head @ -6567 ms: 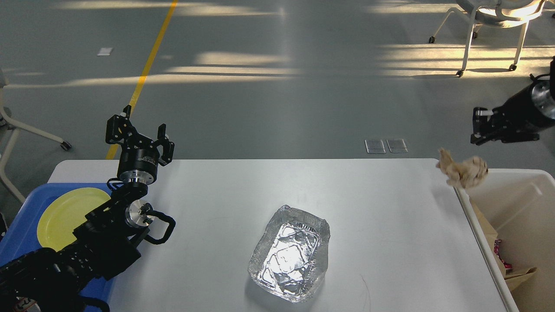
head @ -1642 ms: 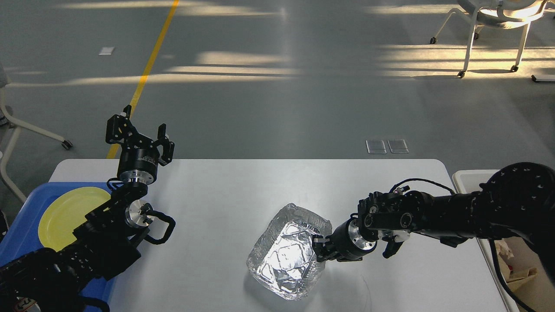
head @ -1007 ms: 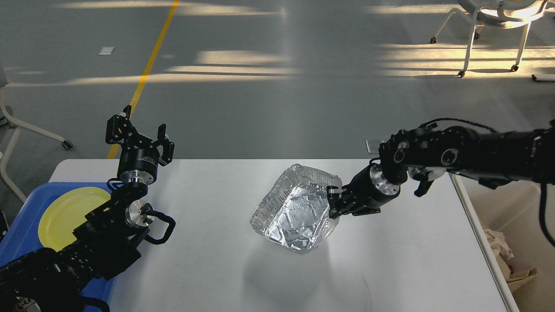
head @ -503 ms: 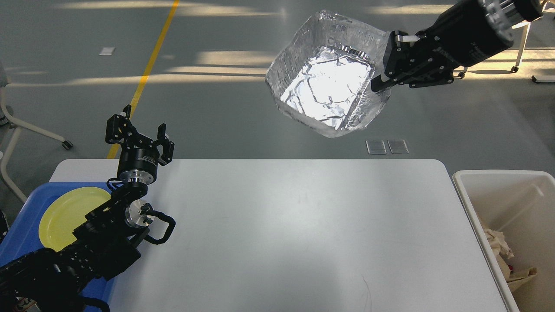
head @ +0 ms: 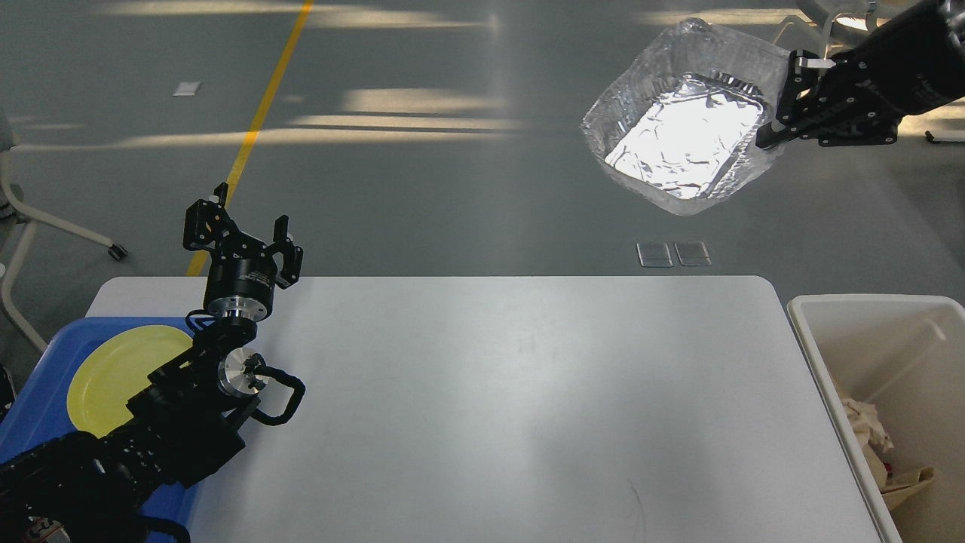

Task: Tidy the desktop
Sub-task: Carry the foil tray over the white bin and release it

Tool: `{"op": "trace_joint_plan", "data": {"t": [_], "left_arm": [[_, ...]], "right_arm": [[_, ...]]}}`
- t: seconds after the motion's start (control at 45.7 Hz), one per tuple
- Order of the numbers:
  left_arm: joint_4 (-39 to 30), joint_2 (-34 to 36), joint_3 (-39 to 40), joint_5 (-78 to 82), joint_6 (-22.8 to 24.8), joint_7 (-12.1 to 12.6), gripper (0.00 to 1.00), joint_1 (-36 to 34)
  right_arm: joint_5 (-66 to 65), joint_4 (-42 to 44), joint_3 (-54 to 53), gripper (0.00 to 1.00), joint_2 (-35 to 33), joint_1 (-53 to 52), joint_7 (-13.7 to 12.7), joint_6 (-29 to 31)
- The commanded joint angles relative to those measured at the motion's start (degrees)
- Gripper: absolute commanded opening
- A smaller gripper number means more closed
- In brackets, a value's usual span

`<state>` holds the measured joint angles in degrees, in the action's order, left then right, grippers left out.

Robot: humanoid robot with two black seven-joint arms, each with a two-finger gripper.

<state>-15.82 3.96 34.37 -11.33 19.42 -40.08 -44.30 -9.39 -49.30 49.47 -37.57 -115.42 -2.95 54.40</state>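
Overhead, the right gripper (head: pixel 784 113) clamped a foil tray (head: pixel 682 128), bound for the bin (head: pixel 829 309); left gripper (head: pixel 245 237) open, desktop (head: pixel 513 392) bare.

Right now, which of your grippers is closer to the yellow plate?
Left. My left gripper hangs just behind the yellow plate. My right gripper is far off to the right, up high, holding the foil tray.
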Motion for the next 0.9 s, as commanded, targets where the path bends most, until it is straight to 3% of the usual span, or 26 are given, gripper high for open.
{"op": "trace_joint_plan", "data": {"t": [0.0,0.372,0.876], "left_arm": [[0.0,0.0,0.0,0.0,0.0,0.0,0.97,0.0],[0.0,0.0,0.0,0.0,0.0,0.0,0.97,0.0],[0.0,0.0,0.0,0.0,0.0,0.0,0.97,0.0]], "right_arm": [[-0.01,7.1,0.98,0.0,-0.31,8.27,0.05,-1.4],[-0.63,13.27,3.0,0.0,-5.14,21.98,0.05,-7.55],[0.25,26.45,3.17,0.0,-4.27,47.21,-0.04,-29.52]]}}
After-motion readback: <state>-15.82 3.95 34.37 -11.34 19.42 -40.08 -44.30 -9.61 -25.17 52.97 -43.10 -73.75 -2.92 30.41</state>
